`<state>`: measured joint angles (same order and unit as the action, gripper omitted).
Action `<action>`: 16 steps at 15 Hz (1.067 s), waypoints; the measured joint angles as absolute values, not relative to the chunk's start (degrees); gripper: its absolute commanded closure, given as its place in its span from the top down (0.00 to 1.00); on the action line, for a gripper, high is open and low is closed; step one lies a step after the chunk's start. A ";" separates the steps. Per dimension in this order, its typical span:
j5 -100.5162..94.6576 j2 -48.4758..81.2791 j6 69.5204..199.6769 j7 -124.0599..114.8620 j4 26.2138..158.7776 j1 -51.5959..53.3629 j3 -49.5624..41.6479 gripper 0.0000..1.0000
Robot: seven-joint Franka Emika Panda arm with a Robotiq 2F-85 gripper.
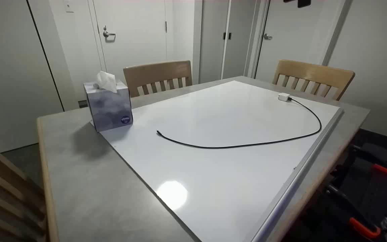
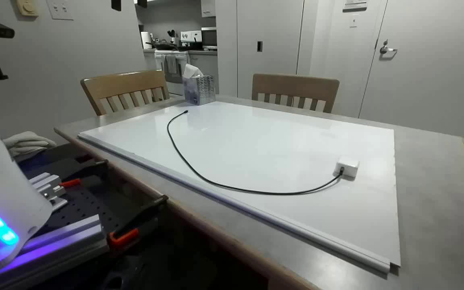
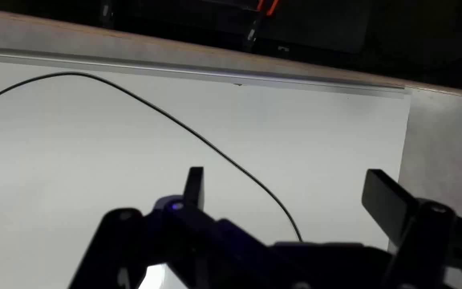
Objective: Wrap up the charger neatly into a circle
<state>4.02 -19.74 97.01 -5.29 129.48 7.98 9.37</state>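
Note:
The charger's long black cable lies in a wide open curve on the whiteboard in both exterior views [image 1: 220,147] [image 2: 256,191]. One end plugs into a small white block [image 1: 283,97], which also shows in an exterior view [image 2: 348,167]. A small dark plug [image 1: 159,132] is at the free end. In the wrist view the cable [image 3: 231,160] runs between the fingers' sides, passes out at the left edge and under the gripper body; both ends are hidden or out of view there. My gripper [image 3: 286,170] is open, empty and high above the board. Its fingertips just show at the top in an exterior view [image 2: 129,5].
The whiteboard [image 1: 186,174] lies on a grey table [image 1: 79,188] with a raised silver rail [image 2: 232,201] along the robot's side. A blue tissue box [image 1: 110,109] stands at a board corner. Wooden chairs [image 1: 160,72] stand around the table.

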 measured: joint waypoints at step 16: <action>-8.19 -26.18 100.12 12.47 137.89 7.08 1.78 1.00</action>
<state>-8.19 -26.18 100.12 12.47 137.89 7.08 1.78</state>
